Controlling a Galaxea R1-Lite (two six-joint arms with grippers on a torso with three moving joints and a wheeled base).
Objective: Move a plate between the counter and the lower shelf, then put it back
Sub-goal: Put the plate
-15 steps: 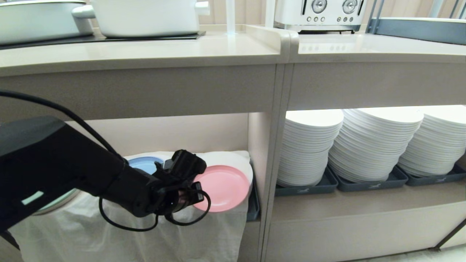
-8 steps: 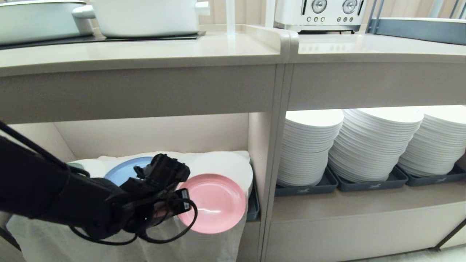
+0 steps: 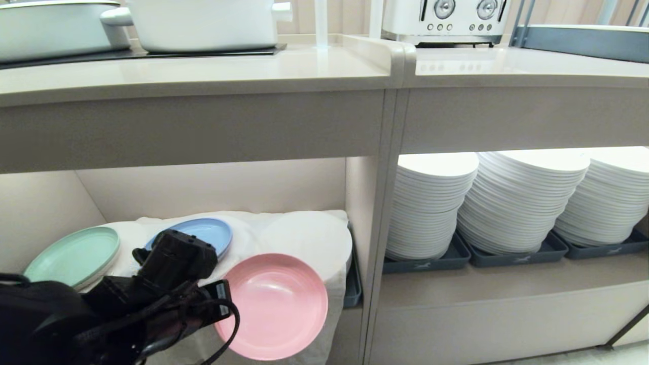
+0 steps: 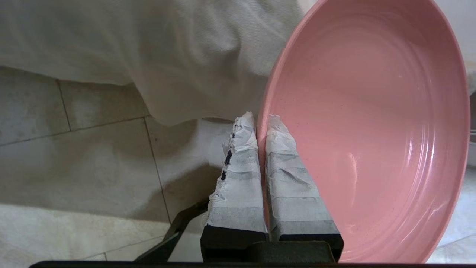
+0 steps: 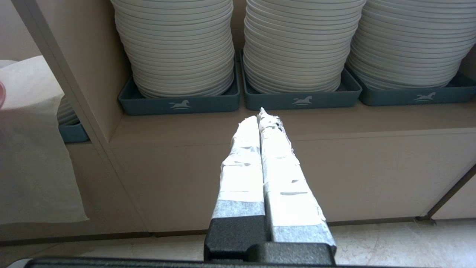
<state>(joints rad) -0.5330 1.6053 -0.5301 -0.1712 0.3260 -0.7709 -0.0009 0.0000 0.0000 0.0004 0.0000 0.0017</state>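
The left gripper (image 4: 260, 121) sits low in front of the lower shelf (image 3: 213, 187), its taped fingers (image 4: 240, 175) pinched on the near rim of the plate (image 3: 276, 304), holding it tilted out past the shelf's front edge. The right gripper (image 5: 262, 115) hangs to the right of that shelf, fingers pressed together on nothing.

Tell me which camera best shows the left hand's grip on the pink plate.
The left wrist view: the left hand is shut on the pink plate, its taped fingers pinching the rim. The head view shows the whole plate in front of the cloth-covered lower shelf, but the arm hides the pinch. The right wrist view shows only a sliver.
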